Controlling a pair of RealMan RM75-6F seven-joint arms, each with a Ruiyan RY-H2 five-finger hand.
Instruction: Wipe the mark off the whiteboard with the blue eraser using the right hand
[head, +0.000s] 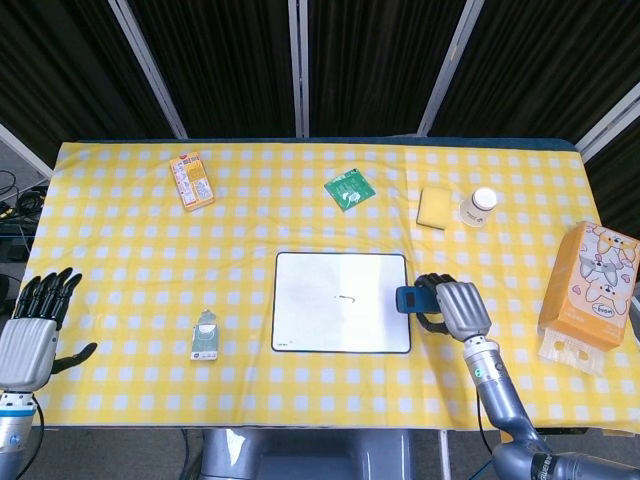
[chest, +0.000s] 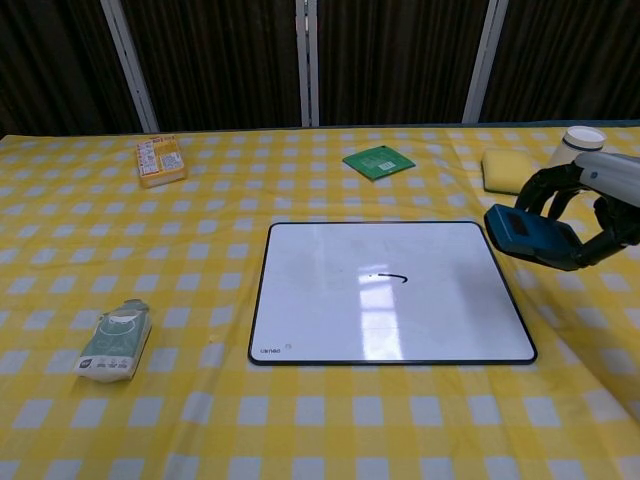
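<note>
The whiteboard lies flat mid-table, with a small black mark near its middle. My right hand holds the blue eraser lifted off the cloth, at the board's right edge, fingers wrapped around it. The eraser is well right of the mark. My left hand hangs off the table's left front corner, fingers spread, holding nothing; the chest view does not show it.
An orange packet, a green card, a yellow sponge and a paper cup lie along the back. A small pouch sits front left. A cartoon box stands at the right.
</note>
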